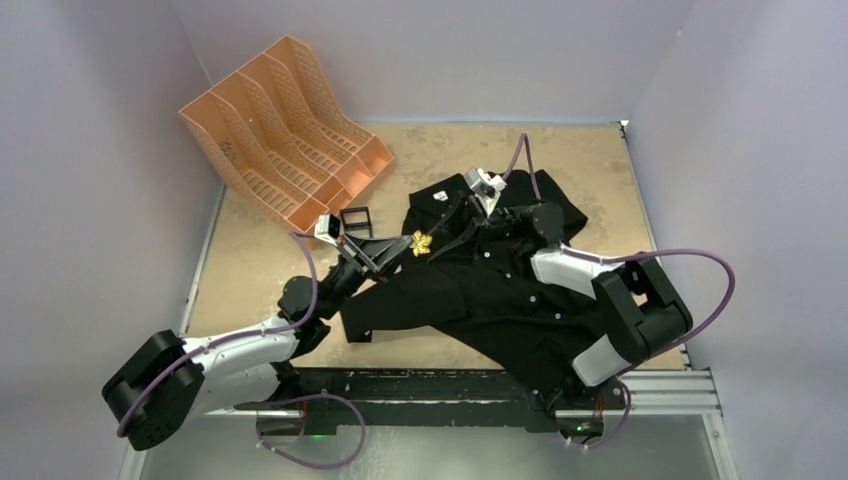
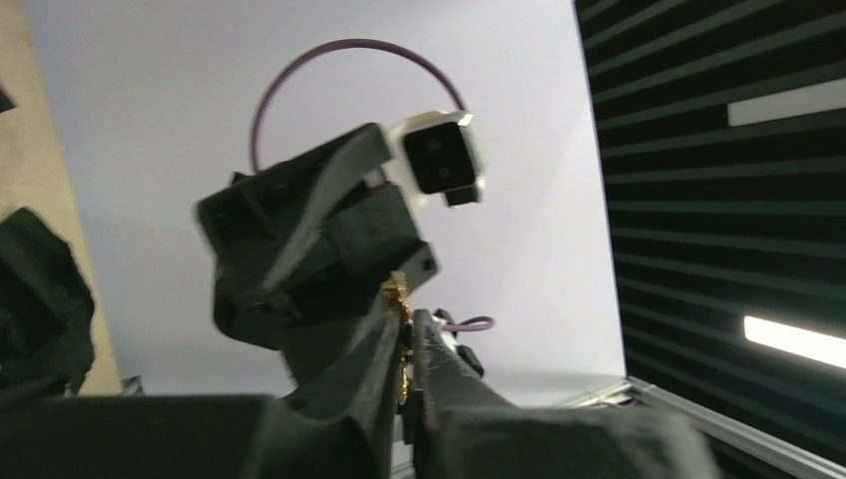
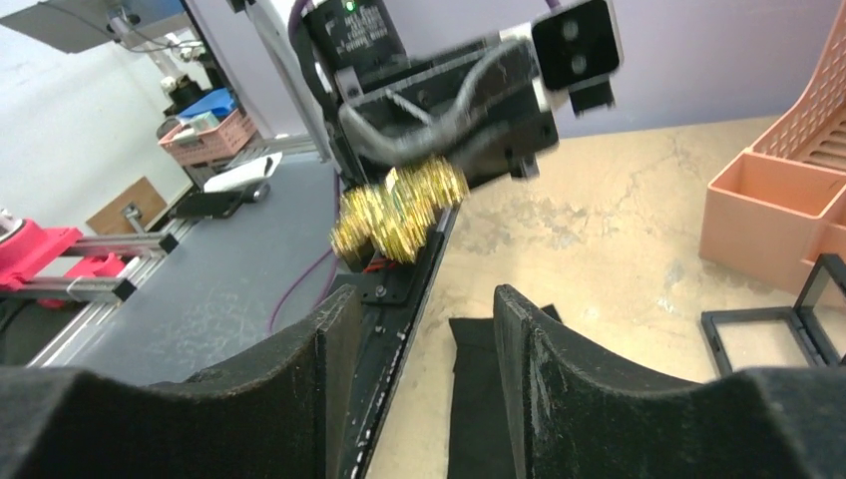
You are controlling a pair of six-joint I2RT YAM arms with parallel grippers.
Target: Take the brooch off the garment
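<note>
The black shirt (image 1: 500,290) lies spread on the tan table; a strip of it also shows in the right wrist view (image 3: 479,389). My left gripper (image 1: 405,247) is shut on the gold leaf brooch (image 1: 421,243) at the shirt's left edge. In the left wrist view the brooch (image 2: 402,295) is pinched between the closed fingers of the left gripper (image 2: 407,317). In the right wrist view the brooch (image 3: 399,210) hangs in the air, with no fabric on it. My right gripper (image 3: 424,299) is open and empty, facing the brooch over the shirt's collar area (image 1: 452,232).
A peach slotted file organizer (image 1: 285,130) stands at the back left, also in the right wrist view (image 3: 788,190). A small black open frame box (image 1: 355,220) sits beside it. Grey walls enclose the table. The arms' black base rail (image 1: 420,385) runs along the near edge.
</note>
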